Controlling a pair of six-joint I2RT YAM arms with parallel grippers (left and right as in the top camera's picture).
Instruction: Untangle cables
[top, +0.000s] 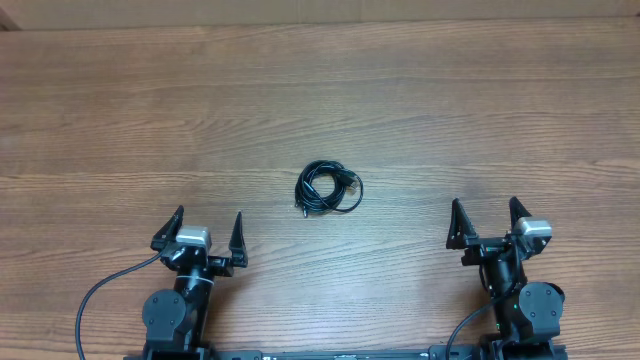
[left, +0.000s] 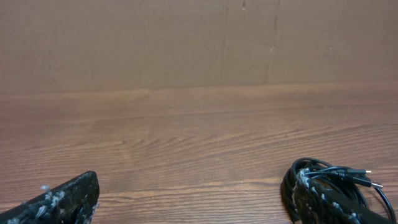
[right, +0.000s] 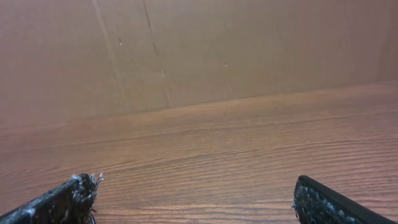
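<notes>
The cables (top: 329, 189) are several thin black cords wound in one tight small coil with plug ends, lying on the wooden table at its middle. My left gripper (top: 208, 228) is open and empty, near the front edge, left of and below the coil. In the left wrist view the coil (left: 348, 175) shows at the lower right, just behind the right fingertip of the open left gripper (left: 196, 202). My right gripper (top: 484, 215) is open and empty, to the right of the coil. The right wrist view shows its open jaws (right: 196, 202) over bare wood, with no cables in sight.
A brown cardboard wall (top: 320, 10) stands along the table's far edge; it also shows in the left wrist view (left: 186, 43) and the right wrist view (right: 249, 50). A thick black arm wire (top: 100, 290) loops at the front left.
</notes>
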